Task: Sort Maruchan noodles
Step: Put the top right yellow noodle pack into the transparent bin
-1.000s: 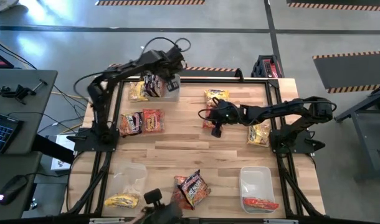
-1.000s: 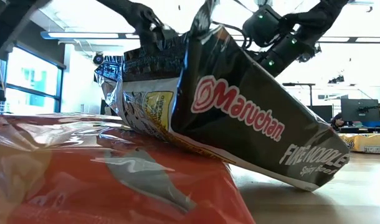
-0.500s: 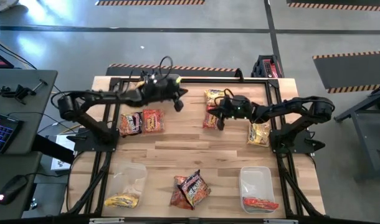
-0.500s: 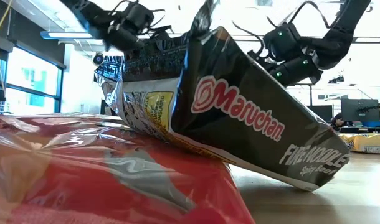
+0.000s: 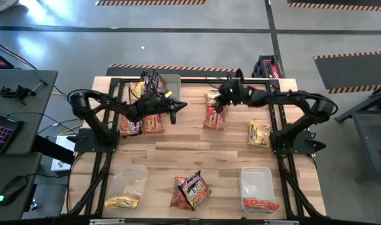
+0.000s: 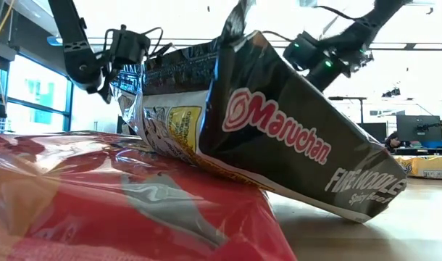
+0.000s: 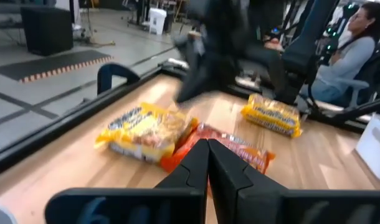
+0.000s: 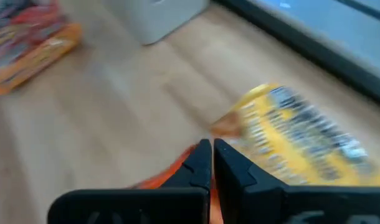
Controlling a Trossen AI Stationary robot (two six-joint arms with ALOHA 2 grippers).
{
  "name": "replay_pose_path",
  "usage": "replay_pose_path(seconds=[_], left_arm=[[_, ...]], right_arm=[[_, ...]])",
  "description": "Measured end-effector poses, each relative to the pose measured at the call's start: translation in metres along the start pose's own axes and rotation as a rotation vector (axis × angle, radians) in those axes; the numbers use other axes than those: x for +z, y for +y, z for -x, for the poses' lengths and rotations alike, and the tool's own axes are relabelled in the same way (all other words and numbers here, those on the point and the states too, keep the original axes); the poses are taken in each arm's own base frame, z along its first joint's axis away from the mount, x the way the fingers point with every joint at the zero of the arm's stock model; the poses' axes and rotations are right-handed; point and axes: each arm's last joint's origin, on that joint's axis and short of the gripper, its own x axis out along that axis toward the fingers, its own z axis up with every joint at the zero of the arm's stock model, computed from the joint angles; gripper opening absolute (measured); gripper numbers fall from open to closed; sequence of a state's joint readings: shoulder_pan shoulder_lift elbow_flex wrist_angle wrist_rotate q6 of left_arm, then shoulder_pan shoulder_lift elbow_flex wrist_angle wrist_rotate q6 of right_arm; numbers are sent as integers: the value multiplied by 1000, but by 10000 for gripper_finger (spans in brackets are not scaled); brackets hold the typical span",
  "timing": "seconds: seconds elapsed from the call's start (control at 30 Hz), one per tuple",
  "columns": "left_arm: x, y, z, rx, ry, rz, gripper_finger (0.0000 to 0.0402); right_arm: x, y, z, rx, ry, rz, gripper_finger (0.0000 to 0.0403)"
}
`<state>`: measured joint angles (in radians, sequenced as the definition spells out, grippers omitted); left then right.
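While empty, left gripper (image 5: 173, 114) jaws closed, right gripper (image 5: 218, 107) likewise.

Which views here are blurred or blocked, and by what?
Right wrist view: motion-smeared, the yellow packet streaked. Left wrist view: the far arm is a dark smear. Low view: the dark Maruchan packet fills the frame, bright ceiling lights behind. High view: sharp.

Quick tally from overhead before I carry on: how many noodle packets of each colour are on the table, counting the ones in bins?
Yellow packets: 4
Red-orange packets: 4
Dark packets: 3 at least, as the back-left pile is partly hidden
Total: 11 visible
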<state>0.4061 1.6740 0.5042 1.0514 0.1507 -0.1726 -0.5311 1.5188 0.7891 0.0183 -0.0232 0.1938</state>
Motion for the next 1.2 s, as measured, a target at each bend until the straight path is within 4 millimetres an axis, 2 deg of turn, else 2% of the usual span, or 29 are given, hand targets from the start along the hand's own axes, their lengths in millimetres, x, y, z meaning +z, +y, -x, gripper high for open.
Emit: replay_pose_path(seconds=[0.1,0.23,0.37,0.5,0.87,1.03,1.2], left_arm=[[-7,1,-2,4,25,5,0],[-8,2,-3,5,28,13,0],[-7,2,-3,4,23,12,0],[-7,2,-2,4,25,12,0],[-8,2,-3,5,30,13,0],[-8,2,-3,5,31,13,0],[-8,2,-3,6,32,13,1]], right_arm=[[25,-8,1,-110,62,2,0],[37,-18,-12,-190,188,-20,0],[30,-17,-38,-188,294,-37,0],[23,-10,-53,-187,348,-27,0],[19,4,-56,-131,365,-22,0],[15,22,-56,16,395,68,0],[6,52,-53,232,427,234,0]])
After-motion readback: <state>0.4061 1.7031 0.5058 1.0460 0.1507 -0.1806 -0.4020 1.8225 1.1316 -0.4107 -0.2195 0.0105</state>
